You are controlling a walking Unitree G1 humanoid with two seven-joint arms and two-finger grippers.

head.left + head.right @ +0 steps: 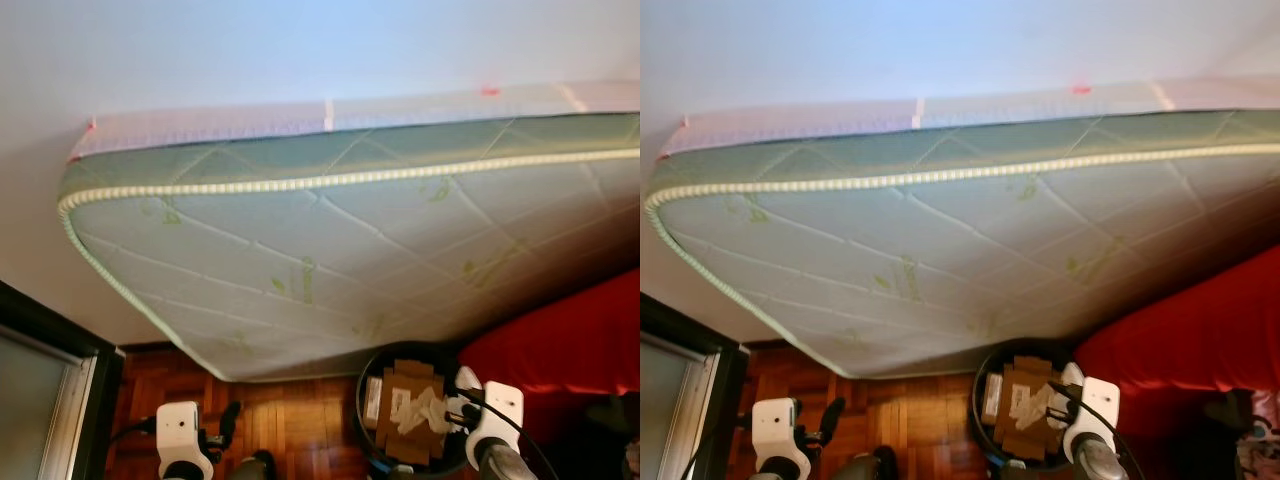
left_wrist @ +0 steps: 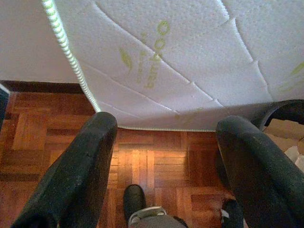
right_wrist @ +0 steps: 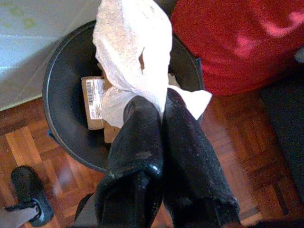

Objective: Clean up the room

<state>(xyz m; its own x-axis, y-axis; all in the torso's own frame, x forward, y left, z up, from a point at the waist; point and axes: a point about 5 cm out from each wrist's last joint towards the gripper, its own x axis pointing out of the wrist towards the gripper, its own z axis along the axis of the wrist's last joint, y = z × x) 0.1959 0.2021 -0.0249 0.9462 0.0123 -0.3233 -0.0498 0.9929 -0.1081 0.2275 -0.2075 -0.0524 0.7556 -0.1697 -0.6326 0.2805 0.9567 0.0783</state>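
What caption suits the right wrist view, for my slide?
Right gripper, jaws shut on a white tissue, holds it over a black bin containing cardboard.

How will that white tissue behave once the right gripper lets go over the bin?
The white tissue looks crumpled and floppy, drooping from the right gripper, so it probably weighs little and may drift. Hanging above the black bin, it should likely land on the cardboard, though it might cling to the fingers.

Home bedroom: mattress [image 1: 330, 260], parquet floor [image 2: 156, 161]
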